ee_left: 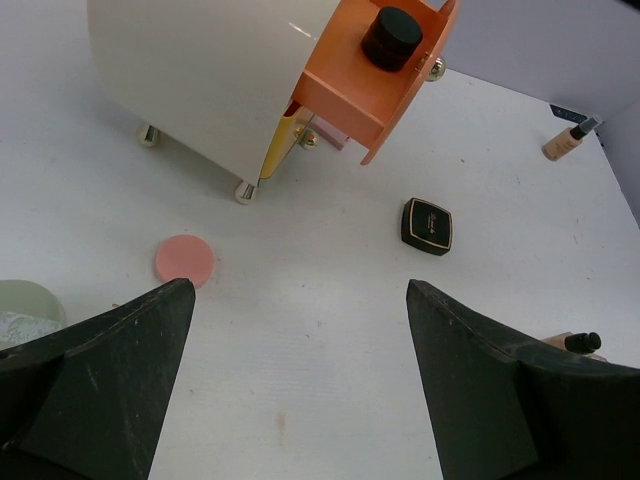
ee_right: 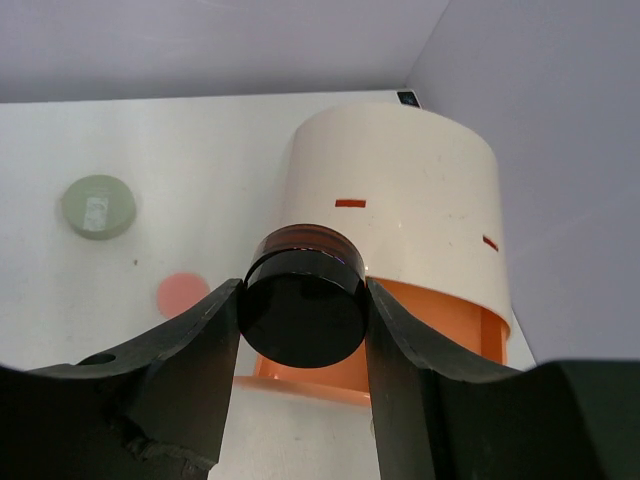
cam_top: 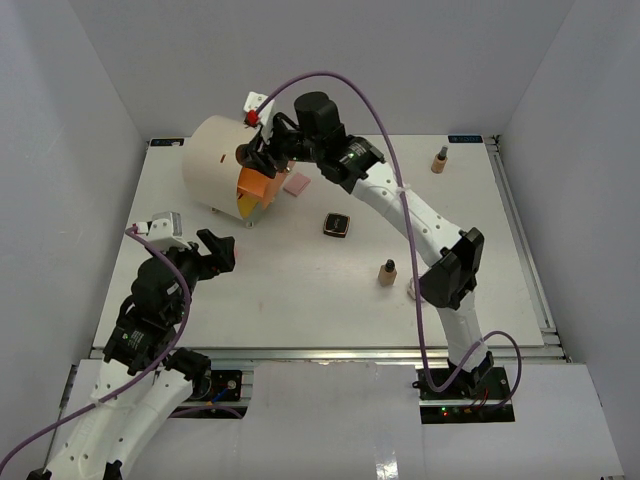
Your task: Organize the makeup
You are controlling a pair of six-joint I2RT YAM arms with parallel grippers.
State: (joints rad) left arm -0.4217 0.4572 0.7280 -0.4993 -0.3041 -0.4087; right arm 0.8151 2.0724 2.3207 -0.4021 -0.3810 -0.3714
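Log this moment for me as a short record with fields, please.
right gripper: shut on black jar, over the open orange drawer
left gripper: open, empty, above the table
loose on table: compact, two tan bottles, pink pad

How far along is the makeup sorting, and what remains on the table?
Done: one black jar stands in the open orange drawer. In hand: the right gripper holds a second black jar above that drawer. Left on the table: the compact, the near tan bottle, the far tan bottle, the round pink pad, the square pink pad and the clear jar. The left gripper is open and empty.
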